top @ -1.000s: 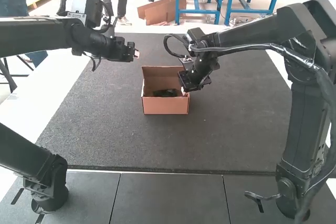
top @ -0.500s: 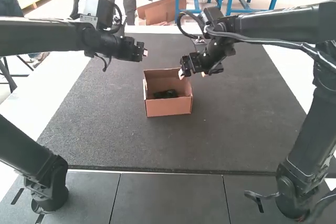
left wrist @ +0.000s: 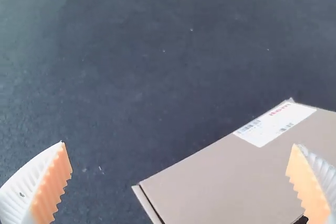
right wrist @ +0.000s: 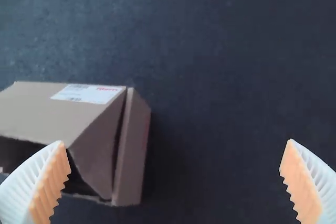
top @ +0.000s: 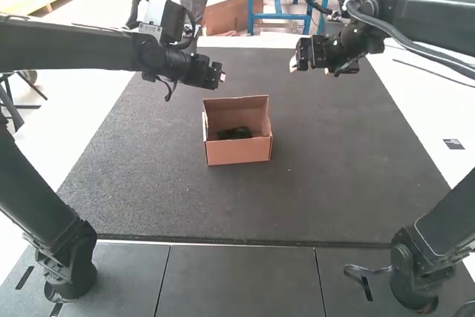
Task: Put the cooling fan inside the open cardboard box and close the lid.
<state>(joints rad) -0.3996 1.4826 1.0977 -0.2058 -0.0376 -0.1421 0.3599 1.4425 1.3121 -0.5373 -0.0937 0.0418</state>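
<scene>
Inside cardboard box (top: 237,151): cooling fan (top: 236,133), lid upright. Above box: left gripper (top: 219,76); off to the right of box: right gripper (top: 295,64); both with fingers apart, empty.

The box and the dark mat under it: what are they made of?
The box looks like plain brown matte cardboard, judging by its folded flaps. The mat seems a dark, grainy felt or foam sheet; I cannot tell which.

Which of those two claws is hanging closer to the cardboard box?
The left gripper, just beyond the back-left corner of the box; the right gripper hangs farther off to the right.
</scene>
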